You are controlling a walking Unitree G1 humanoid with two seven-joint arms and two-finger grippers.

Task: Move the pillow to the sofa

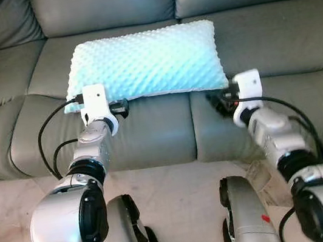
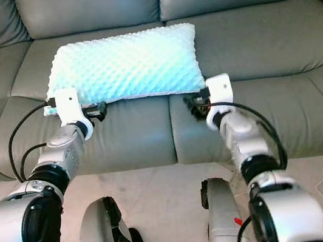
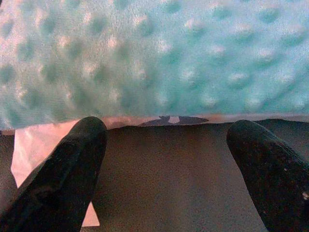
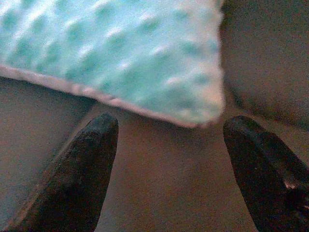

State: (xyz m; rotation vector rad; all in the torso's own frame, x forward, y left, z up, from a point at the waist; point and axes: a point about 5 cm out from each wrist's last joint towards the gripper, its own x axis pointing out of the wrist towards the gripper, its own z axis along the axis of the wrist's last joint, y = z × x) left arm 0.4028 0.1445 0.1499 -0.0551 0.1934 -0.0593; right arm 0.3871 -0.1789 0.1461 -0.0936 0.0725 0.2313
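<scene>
Pale turquoise dimpled plush pillow [image 1: 146, 64] lies flat on seat of grey leather sofa [image 1: 271, 36], spanning seam between two middle cushions, long side facing robot. Left tool [image 3: 166, 159] just short of pillow's near left corner, fingers spread wide, nothing held; white fabric tag [image 3: 34, 145] beside one finger. Right tool [image 4: 169, 164] at near right corner, fingers likewise wide, empty. Pale tiled floor [image 1: 177, 183] below sofa front.
</scene>
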